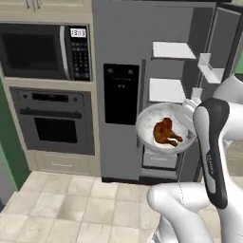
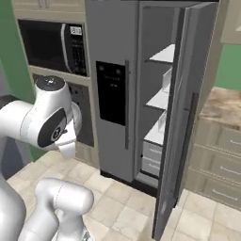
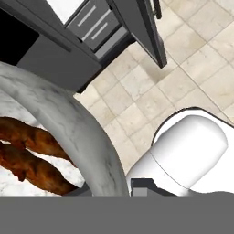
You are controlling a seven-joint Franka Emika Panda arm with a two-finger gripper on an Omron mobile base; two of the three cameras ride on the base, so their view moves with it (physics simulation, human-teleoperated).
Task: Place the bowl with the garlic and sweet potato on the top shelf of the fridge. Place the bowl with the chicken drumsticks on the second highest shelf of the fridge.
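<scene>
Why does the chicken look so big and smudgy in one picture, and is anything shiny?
In the hand view the camera sits right beside the round white glossy bowl, so the reddish-brown drumsticks loom large and soft-edged. In the left base view the drumsticks show small glossy highlights. The right base view is evenly lit, with no harsh glare.

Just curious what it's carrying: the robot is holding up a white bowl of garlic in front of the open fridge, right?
Not quite. The white bowl holds reddish-brown chicken drumsticks, not garlic. The left base view shows this, and the hand view shows the meat up close. The rest stands: the bowl is held up in front of the open fridge.
</scene>
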